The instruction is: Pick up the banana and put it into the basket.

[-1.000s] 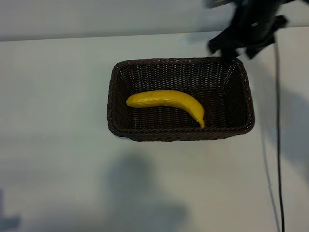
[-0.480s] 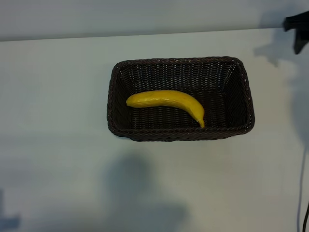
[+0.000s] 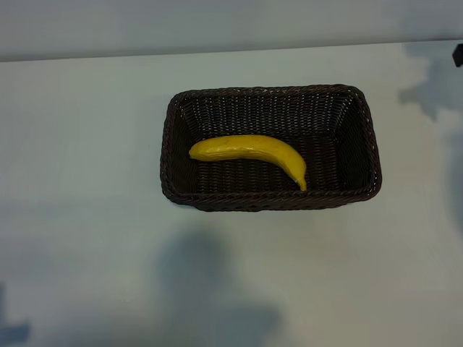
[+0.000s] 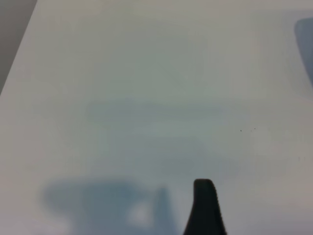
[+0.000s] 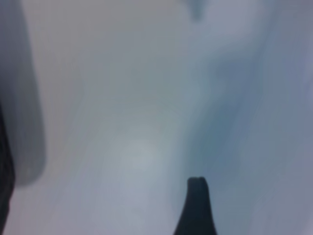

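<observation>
The bright yellow banana (image 3: 249, 150) lies curved on the floor of the dark brown wicker basket (image 3: 168, 155), its pale tip toward the right end. No gripper touches either. Only a small black piece of my right arm (image 3: 459, 55) shows at the far right edge of the exterior view. In the right wrist view one black fingertip (image 5: 196, 196) hangs over bare table with nothing against it. The left wrist view likewise shows a single black fingertip (image 4: 204, 198) above bare table, holding nothing. The left arm is outside the exterior view.
The basket stands mid-table on the pale tabletop (image 3: 87, 217). The table's far edge (image 3: 145, 56) runs behind it. Soft arm shadows lie on the table near the front and at the far right.
My right arm has pulled away from the basket's far right corner and swung out to the right, nearly leaving the exterior view. The banana and basket have stayed still.
</observation>
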Motion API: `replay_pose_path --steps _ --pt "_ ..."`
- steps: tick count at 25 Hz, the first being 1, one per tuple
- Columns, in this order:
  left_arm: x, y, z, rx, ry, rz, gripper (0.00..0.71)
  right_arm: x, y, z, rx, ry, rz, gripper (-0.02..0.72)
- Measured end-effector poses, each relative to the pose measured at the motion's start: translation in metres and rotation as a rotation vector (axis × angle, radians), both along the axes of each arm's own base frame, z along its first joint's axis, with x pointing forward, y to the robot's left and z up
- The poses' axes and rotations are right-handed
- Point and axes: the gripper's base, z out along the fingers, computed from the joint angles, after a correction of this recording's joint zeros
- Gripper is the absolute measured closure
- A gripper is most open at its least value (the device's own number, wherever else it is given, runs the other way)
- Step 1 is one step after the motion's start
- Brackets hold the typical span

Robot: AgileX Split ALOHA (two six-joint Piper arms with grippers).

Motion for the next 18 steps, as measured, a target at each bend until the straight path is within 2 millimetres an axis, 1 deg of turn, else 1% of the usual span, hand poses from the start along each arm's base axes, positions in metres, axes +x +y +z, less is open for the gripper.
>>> replay_pose_path --steps 2,5,10,12,14,18 --pt "0.000 0.000 0.000 0.000 0.000 0.000 0.150 -0.016 0.000 0.007 -0.013 -0.002 0.003 0.119" --pt "0.000 0.000 0.000 0.000 0.000 0.000 0.150 -0.046 0.001 0.018 -0.029 -0.006 0.009 0.120" --pt "0.000 0.000 0.000 0.000 0.000 0.000 0.150 -0.103 0.004 0.030 -0.029 -0.021 0.010 0.130" --pt "0.000 0.000 0.000 0.000 0.000 0.000 0.150 -0.128 0.007 0.032 -0.023 -0.030 0.008 0.135" --pt "0.000 0.000 0.000 0.000 0.000 0.000 0.150 -0.156 0.009 0.032 -0.014 -0.044 0.006 0.139" --pt "0.000 0.000 0.000 0.000 0.000 0.000 0.150 -0.208 0.013 0.025 -0.013 -0.089 0.005 0.154"
